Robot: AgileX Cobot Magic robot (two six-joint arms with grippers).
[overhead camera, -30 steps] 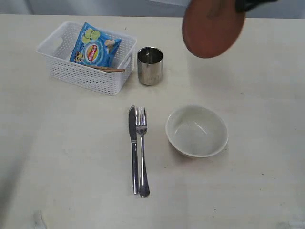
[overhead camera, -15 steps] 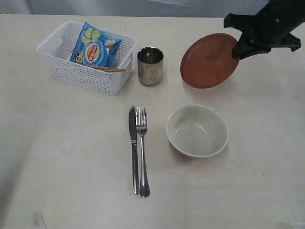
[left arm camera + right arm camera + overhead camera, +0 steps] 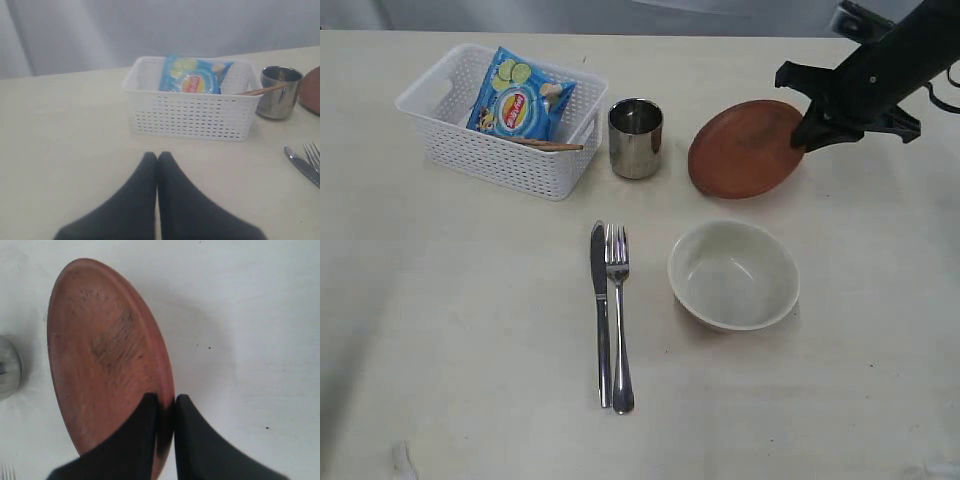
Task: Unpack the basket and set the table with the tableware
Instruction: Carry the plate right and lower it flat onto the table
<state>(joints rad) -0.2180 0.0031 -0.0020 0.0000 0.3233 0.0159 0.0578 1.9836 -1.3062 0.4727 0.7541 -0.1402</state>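
The right gripper (image 3: 807, 128), jaws barely parted and clamped on the rim of the small brown plate (image 3: 745, 150), has lowered it from mid-air, still tilted, to the table (image 3: 470, 320) near the steel cup (image 3: 635, 138), so placement looks nearly done; the left gripper (image 3: 157, 161) rests closed and empty.

The exterior camera looks steeply down on the whole tabletop (image 3: 470, 330). The left wrist camera sits low, facing the basket (image 3: 192, 117) and cup (image 3: 280, 92). The right wrist camera hangs close over the plate (image 3: 105, 355); the overhead view shares all three.

The cup (image 3: 635, 137) stands between basket (image 3: 510, 165) and plate (image 3: 745, 150), gaps seemingly narrow.
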